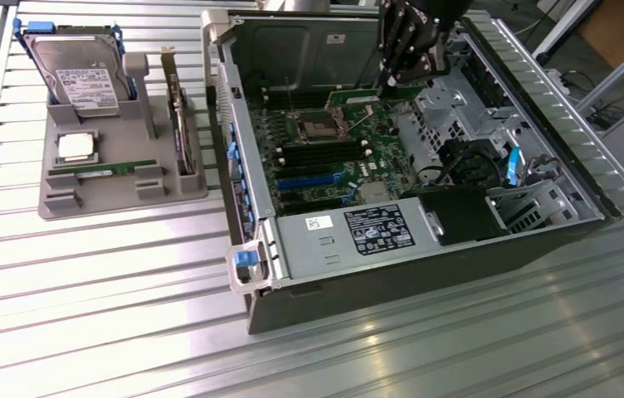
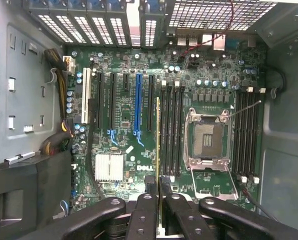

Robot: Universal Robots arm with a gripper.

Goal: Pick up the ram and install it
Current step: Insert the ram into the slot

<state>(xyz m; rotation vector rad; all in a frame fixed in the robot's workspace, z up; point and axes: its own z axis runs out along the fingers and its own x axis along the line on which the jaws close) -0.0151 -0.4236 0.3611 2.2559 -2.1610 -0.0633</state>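
Slatted metal bench [image 1: 90,282], arm [image 1: 407,33] down into PC case [image 1: 401,274], fingers [image 2: 150,186] clamped on ram [image 2: 158,130]

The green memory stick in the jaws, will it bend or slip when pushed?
The thin green circuit-board stick, edge-on between the jaws, looks straight: probably stiff and light. Pinched on its flat faces near the black memory slots, it might tilt or slip if pressed off-centre.

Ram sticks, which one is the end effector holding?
The ram standing edge-on over the motherboard, clamped in the end effector. The other stick lies in the gray tray beside the case.
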